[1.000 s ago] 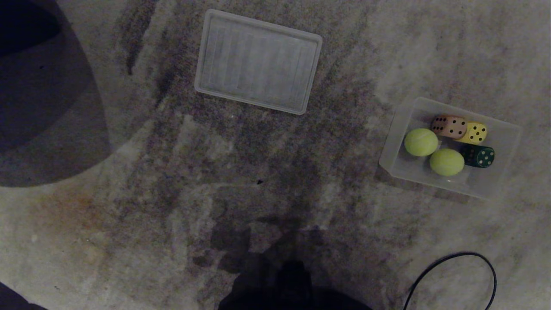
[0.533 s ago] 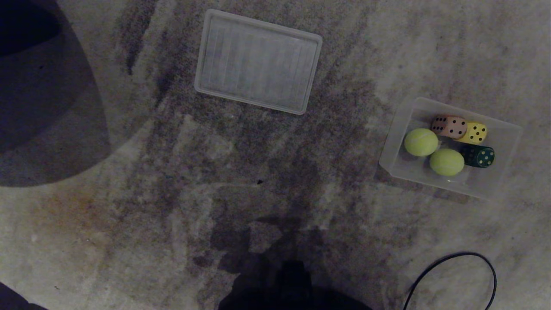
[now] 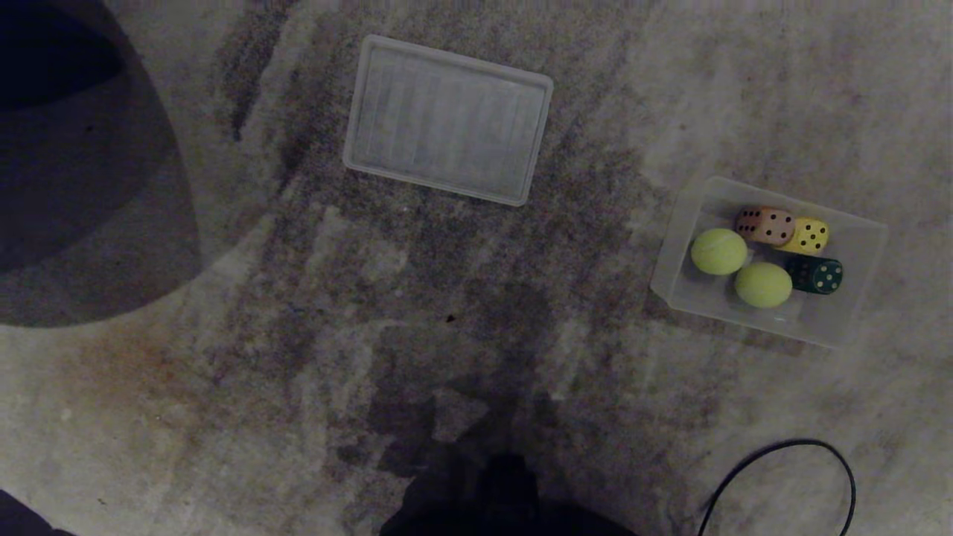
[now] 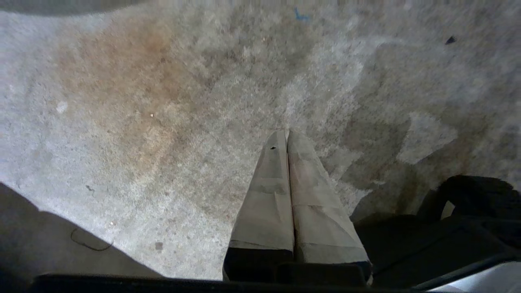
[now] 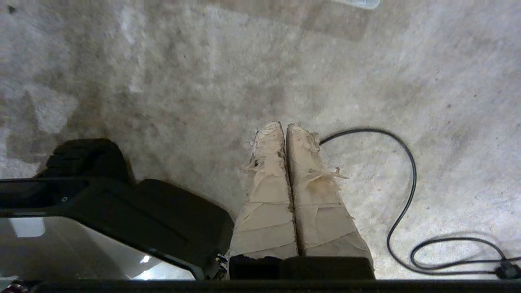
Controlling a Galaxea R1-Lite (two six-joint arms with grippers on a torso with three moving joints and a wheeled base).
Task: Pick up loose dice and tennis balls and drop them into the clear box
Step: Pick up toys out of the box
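Note:
The clear box [image 3: 858, 250] sits on the carpet at the right of the head view. Inside it lie two yellow-green tennis balls [image 3: 718, 251] [image 3: 763, 284] and three dice: a tan one [image 3: 765, 225], a yellow one [image 3: 809, 236] and a dark green one [image 3: 817, 275]. No loose dice or balls show on the carpet. Neither gripper appears in the head view. My left gripper [image 4: 286, 132] hangs shut and empty over bare carpet. My right gripper [image 5: 285, 125] is likewise shut and empty, far from the box.
The box's whitish ribbed lid [image 3: 448, 119] lies flat on the carpet at the top centre. A black cable [image 3: 819, 447] loops at the lower right, close to the right gripper. A large dark round shape [image 3: 74, 186] fills the left. My dark base [image 3: 506, 499] shows at the bottom.
The whole head picture has shifted slightly downward and the box a little leftward, so the camera moved. The box, its contents and the lid keep their places on the carpet.

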